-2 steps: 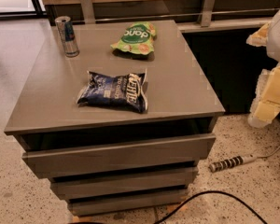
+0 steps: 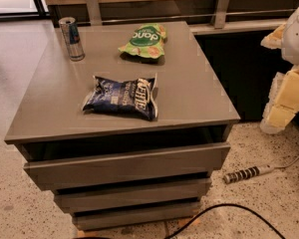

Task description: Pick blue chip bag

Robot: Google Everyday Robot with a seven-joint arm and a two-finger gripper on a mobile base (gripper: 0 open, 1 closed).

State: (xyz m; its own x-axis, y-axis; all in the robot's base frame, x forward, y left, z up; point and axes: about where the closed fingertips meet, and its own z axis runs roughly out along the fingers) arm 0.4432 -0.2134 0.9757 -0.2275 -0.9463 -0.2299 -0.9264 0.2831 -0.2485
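A black cable [image 2: 229, 205] is curving across the speckled floor [image 2: 10, 208] at the front, and a power strip [image 2: 246, 173] is lying to its right. Behind them a grey cabinet [image 2: 129, 166] is standing with three drawers. The blue chip bag [image 2: 122, 97] is lying flat on the cabinet top, near the front middle. The gripper [image 2: 285, 101] is hanging at the right edge of the view, beside the cabinet and well apart from the bag. Its fingers are wide apart. Farther back, a green chip bag [image 2: 143, 40] is lying near the rear edge, and a drink can [image 2: 71, 38] is standing upright at the back left corner.
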